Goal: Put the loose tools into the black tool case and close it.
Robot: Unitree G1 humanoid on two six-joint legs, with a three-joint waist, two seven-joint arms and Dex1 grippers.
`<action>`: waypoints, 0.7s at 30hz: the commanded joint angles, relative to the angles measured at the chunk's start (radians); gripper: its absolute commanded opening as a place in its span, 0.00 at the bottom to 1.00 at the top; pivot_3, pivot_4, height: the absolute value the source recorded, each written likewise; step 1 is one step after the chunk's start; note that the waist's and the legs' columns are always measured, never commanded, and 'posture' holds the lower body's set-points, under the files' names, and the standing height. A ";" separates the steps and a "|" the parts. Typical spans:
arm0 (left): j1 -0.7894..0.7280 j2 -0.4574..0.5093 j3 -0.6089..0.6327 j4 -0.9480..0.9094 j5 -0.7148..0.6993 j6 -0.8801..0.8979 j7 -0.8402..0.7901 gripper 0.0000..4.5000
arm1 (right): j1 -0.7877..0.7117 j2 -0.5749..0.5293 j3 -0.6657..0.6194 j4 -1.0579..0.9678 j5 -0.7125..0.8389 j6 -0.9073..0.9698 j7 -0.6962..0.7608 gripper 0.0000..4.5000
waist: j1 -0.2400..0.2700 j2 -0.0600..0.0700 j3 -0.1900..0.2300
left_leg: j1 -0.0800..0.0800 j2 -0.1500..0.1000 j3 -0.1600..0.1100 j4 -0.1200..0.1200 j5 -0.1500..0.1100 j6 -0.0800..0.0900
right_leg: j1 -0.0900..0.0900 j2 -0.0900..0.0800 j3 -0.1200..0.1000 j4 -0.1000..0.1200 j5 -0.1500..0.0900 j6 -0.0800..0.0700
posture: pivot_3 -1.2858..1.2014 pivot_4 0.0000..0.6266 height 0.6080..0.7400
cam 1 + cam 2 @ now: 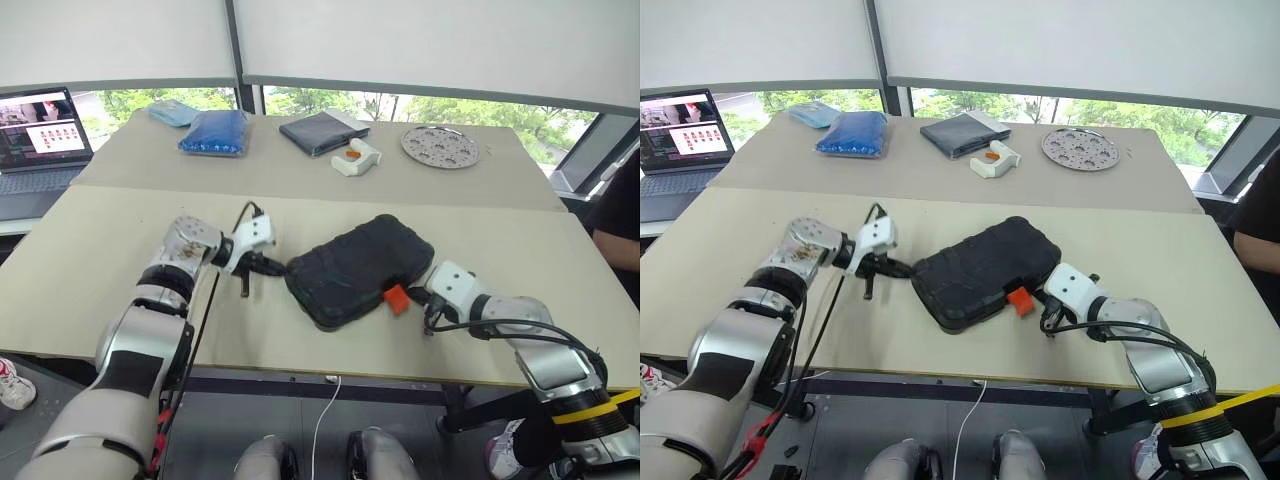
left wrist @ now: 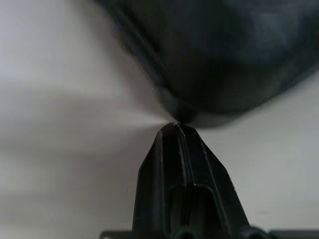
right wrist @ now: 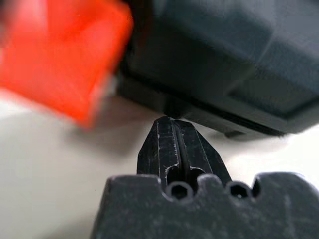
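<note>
The two black fingers of the left gripper (image 2: 175, 130) are pressed together into a single wedge, its tip set at the rounded left edge of the black moulded plastic tool case (image 1: 360, 268). The right gripper (image 3: 172, 124) is likewise closed on nothing, its tip just under the case's near rim, beside the bright orange latch (image 1: 397, 298) that juts from that rim. The case is seen lying shut and skewed on the near beige table (image 1: 120, 290), its textured shell ribbed and round-cornered. Bare tabletop is left open on every side of it, widest toward the left. A dark navy folded pouch (image 1: 318, 132) lies well apart on the far table.
</note>
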 commanded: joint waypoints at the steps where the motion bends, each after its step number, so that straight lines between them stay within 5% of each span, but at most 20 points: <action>1: -0.034 0.038 0.088 -0.132 -0.103 0.111 -0.049 0.01 | 0.039 -0.037 -0.083 -0.151 0.068 0.025 0.048 0.00 | 0.000 0.000 0.000 | -0.001 0.000 0.000 0.000 0.000 0.000 | -0.001 0.000 0.000 0.000 0.002 -0.003 | 0.52 0.24 0.84; 7: -0.003 0.010 0.168 -0.475 -0.272 0.477 -0.020 0.01 | 0.137 -0.046 -0.229 -0.331 0.160 0.182 0.016 0.00 | 0.002 0.000 0.000 | 0.000 0.000 -0.001 0.000 0.000 0.000 | 0.002 0.000 0.000 -0.001 -0.001 0.004 | 0.52 0.24 0.84; 14: 0.061 -0.235 0.174 -0.477 -0.240 0.419 0.365 0.01 | 0.164 0.056 -0.233 -0.459 0.219 0.340 -0.090 0.00 | 0.005 0.000 0.000 | 0.010 0.000 -0.005 0.000 -0.001 0.002 | 0.014 -0.002 0.002 -0.003 -0.001 0.004 | 0.52 0.24 0.84; 21: 0.145 -0.254 0.017 -0.396 -0.094 0.246 0.416 0.01 | 0.202 0.111 -0.169 -0.470 0.192 0.352 -0.158 0.00 | 0.001 0.002 -0.001 | 0.011 0.000 -0.005 -0.001 0.000 0.000 | 0.013 0.001 0.001 -0.002 -0.001 0.002 | 0.52 0.24 0.84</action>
